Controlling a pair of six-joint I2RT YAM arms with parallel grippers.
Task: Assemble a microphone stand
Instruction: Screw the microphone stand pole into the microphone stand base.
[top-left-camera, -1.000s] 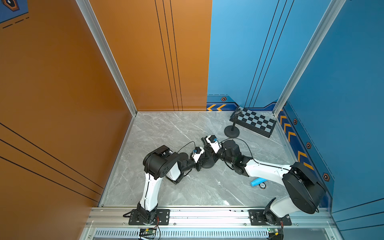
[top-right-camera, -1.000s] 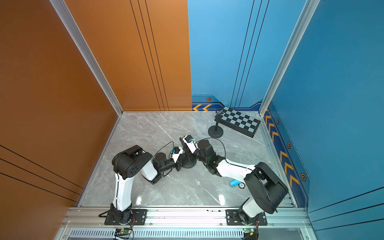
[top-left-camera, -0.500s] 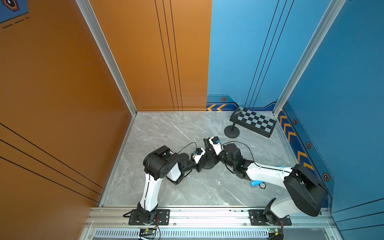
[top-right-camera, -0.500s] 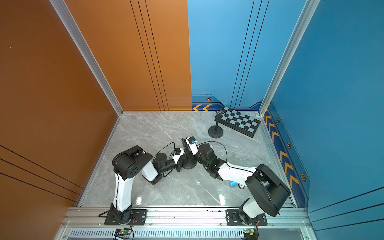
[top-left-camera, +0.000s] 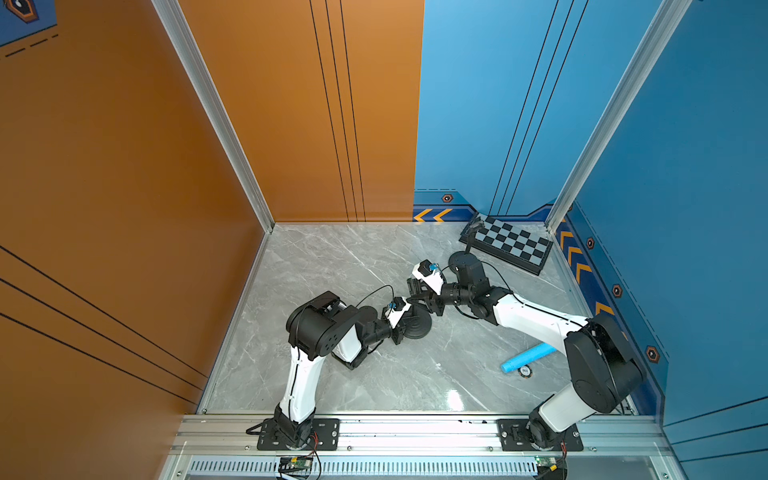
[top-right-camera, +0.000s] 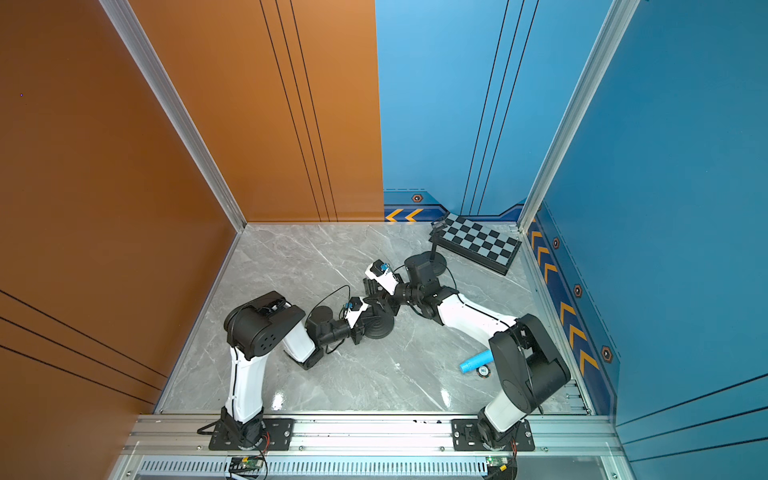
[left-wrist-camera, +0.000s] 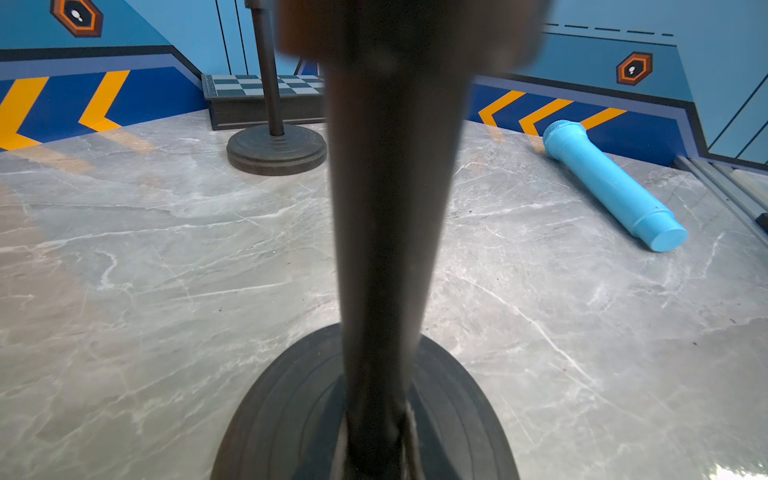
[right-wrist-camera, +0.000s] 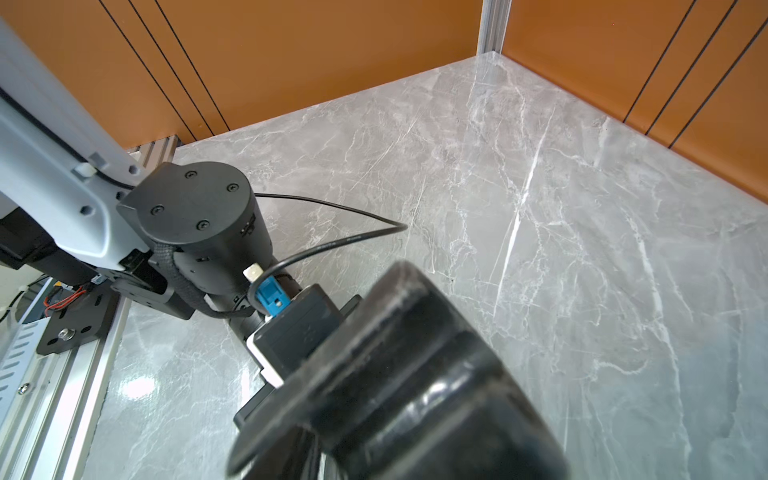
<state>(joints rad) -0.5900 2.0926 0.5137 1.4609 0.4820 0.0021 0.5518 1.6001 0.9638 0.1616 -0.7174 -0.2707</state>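
The left gripper (top-left-camera: 404, 321) is pinched tight on the black pole (left-wrist-camera: 386, 208), which stands seated in its round base (top-left-camera: 420, 329). The right gripper (top-left-camera: 417, 296) hangs just beside it; I can't tell how its jaws stand. The blue microphone (top-left-camera: 528, 358) lies well apart.

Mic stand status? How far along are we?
Done: pole looks seated upright in the round base. In hand: left gripper shut on the pole, right gripper at its upper end, grip unclear. Left: blue microphone lies loose on the table, not mounted.
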